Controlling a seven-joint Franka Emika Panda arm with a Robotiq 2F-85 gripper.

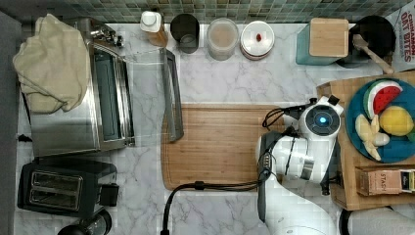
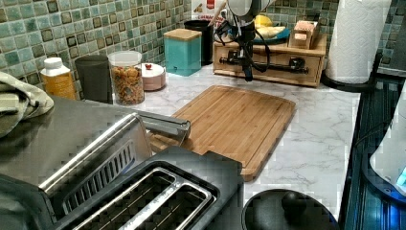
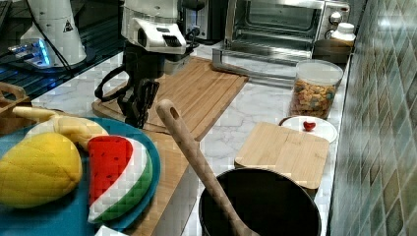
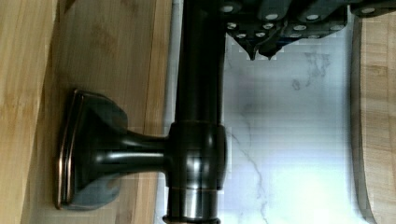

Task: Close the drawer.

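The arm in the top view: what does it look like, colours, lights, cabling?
The arm is glossy white with black joint bands. A round cap on it carries a glowing blue light. Black cables loop along it and trail across the cutting board. The gripper is black with pale screw heads.

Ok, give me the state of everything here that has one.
Drawer: front looks flush, about shut.
Gripper: shut, beside the drawer handle, not around it.
Toaster oven door: folded down, open.
Cereal jar: lidded.
Teal canister: lidded.
Pot: uncovered, wooden spoon inside.
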